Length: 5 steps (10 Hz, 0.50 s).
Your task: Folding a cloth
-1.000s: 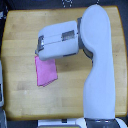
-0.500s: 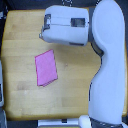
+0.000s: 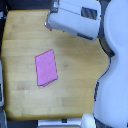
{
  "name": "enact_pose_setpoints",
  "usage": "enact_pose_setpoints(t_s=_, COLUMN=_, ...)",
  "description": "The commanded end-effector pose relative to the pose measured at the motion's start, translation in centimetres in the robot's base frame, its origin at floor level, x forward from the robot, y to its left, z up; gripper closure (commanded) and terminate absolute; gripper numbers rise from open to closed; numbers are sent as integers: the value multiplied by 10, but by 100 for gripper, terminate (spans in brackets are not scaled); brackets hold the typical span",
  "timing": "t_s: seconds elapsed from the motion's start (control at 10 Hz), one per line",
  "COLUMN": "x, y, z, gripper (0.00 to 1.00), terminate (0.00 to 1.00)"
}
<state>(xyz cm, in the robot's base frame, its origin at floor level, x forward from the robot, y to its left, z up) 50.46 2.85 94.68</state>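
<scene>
The cloth (image 3: 46,68) is being seen lying flat on the wooden table (image 3: 75,85), left of centre in the exterior view, w/ bare wood showing on every side of it. It is a plain pink-magenta sheet, four-sided, tilted so that its long sides are running from upper left to lower right; a thin darker line is being shown along its lower edge, which may be a doubled layer, but that cannot be told for sure. Nothing is touching the cloth. The robot's arm (image 3: 116,75) is being seen as a large white shape filling the exterior view's right, curving from the bottom edge up to the top. At the top, a white and grey boxy part, approx. the forearm and wrist (image 3: 75,20), is being held over the far edge of the table, well apart from the cloth. The tool (image 3: 51,19) is being taken to sit at the left end of that boxy part, near the top of the view, but its fingers are blurred and merged w/ the housing, so it cannot be told whether they are apart or together; nothing is being seen clamped in it. A dark strip is being seen along the exterior view's left edge, beyond the table, too blurred to identify.
</scene>
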Motion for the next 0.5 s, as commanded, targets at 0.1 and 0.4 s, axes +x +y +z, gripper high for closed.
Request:
enact_pose_setpoints(t_s=0.1, x=17, y=-136, z=41, gripper=0, terminate=0)
enact_pose_setpoints(t_s=0.4, x=14, y=-197, z=37, gripper=0, terminate=0)
